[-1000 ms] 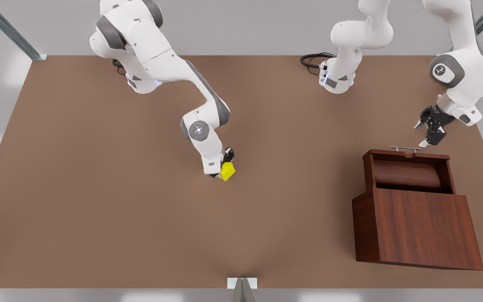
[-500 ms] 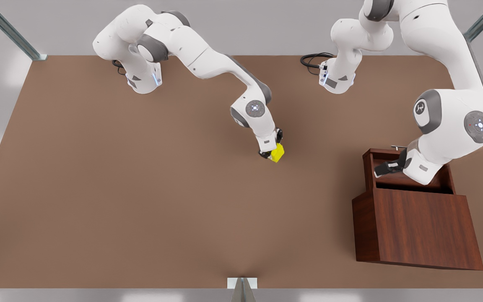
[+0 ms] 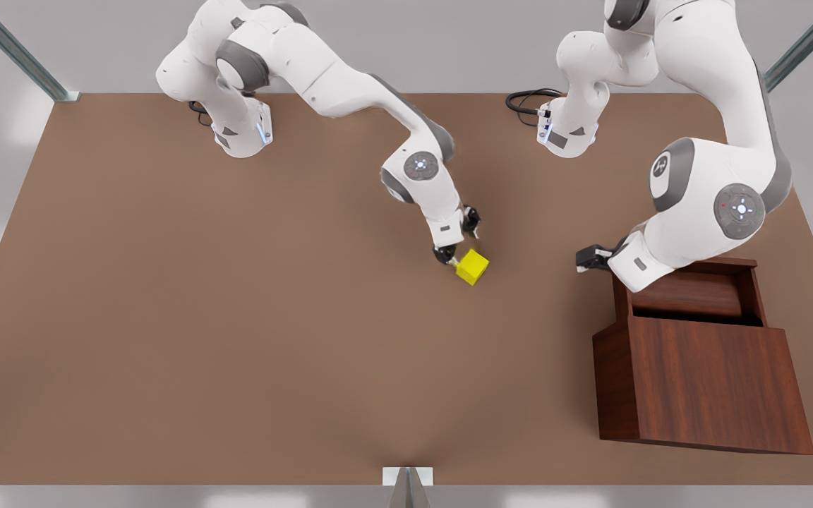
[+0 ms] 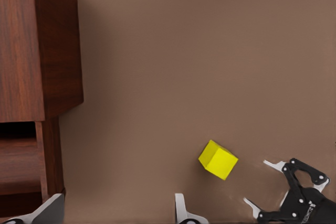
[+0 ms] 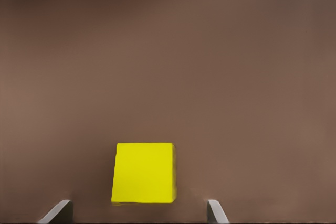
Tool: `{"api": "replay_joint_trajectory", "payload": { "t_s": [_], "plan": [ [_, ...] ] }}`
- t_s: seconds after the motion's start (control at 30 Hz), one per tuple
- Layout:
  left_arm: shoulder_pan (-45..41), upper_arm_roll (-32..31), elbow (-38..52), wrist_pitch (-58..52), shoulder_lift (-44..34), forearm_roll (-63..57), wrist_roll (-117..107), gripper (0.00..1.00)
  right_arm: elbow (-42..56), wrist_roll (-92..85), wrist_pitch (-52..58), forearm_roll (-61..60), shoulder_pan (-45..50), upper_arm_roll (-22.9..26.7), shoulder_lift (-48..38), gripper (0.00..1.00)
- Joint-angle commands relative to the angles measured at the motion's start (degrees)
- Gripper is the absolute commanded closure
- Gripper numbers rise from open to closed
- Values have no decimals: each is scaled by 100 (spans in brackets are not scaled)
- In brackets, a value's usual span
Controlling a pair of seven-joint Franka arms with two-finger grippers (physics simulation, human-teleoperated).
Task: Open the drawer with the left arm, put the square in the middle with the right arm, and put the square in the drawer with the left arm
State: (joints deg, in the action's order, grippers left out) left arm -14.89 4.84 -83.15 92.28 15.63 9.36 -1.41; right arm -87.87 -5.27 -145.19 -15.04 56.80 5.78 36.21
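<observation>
The drawer (image 3: 689, 293) is open; the square (image 3: 472, 267) sits in the middle (image 3: 308, 317). The right gripper (image 3: 457, 248) is wide open above it, holding nothing; the left gripper (image 3: 588, 258), open and empty too, must put it away.

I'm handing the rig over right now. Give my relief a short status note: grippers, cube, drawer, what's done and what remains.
Right gripper: open, just behind the square, no grip on it.
Left gripper: open, empty, beside the drawer, facing the square.
Square: on the tabletop near the middle, free of both grippers.
Drawer: pulled open, nothing visible inside.
Done: drawer opened, square placed in the middle.
Left: left gripper picks the square and puts it in the drawer.
</observation>
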Motion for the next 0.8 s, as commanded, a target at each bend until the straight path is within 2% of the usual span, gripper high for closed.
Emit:
{"api": "replay_joint_trajectory", "payload": {
  "t_s": [0.0, 0.07, 0.1, 0.13, 0.2, 0.27, 0.33, 0.37, 0.4, 0.53, 0.67, 0.77],
  "plan": [
    [-23, -70, 0, 0, 11, 4, 9, 0, -273, 0, 60, 1, -168, 2, -297, 0],
    [-23, -439, 0, 35, 116, -14, -8, 0, -573, -210, 1869, 10, -1625, 37, -1431, 0],
    [-277, -572, 9, 227, 204, -293, -70, 0, -590, -641, 2318, 10, -2400, 125, -1704, 0],
    [-523, -572, 9, 508, 300, -723, -52, 0, -582, -589, 2888, 2, -2559, 344, -1932, 0],
    [-963, -581, 9, 817, 643, -778, -123, 0, -520, -309, 3883, 19, -3912, 468, -2302, 0],
    [-1306, -589, 0, 1054, 881, -761, -96, 0, -529, 334, 4121, 766, -4519, 451, -2522, 0],
    [-1623, -589, -149, 1309, 890, -743, -96, 0, -485, 448, 4323, 801, -4915, 442, -2724, 0],
    [-1640, -589, -570, 1608, 784, -743, -96, 0, -116, 369, 4867, 1065, -5214, 319, -2672, 0],
    [-1746, -589, -966, 1880, 635, -805, -96, 0, -2, 352, 4983, 1354, -5793, -330, -2733, 0],
    [-1992, -581, -2065, 2856, 353, -813, -140, 0, -54, 167, 5000, 1425, -5900, -437, -2803, 0],
    [-2036, -572, -2663, 3410, 353, -831, -158, 0, 86, 176, 5123, 1417, -5864, -402, -2742, 0],
    [-2053, -572, -2768, 3568, 459, -831, -158, 0, 349, 97, 5325, 1381, -5882, -411, -2671, 0]
  ]
}}
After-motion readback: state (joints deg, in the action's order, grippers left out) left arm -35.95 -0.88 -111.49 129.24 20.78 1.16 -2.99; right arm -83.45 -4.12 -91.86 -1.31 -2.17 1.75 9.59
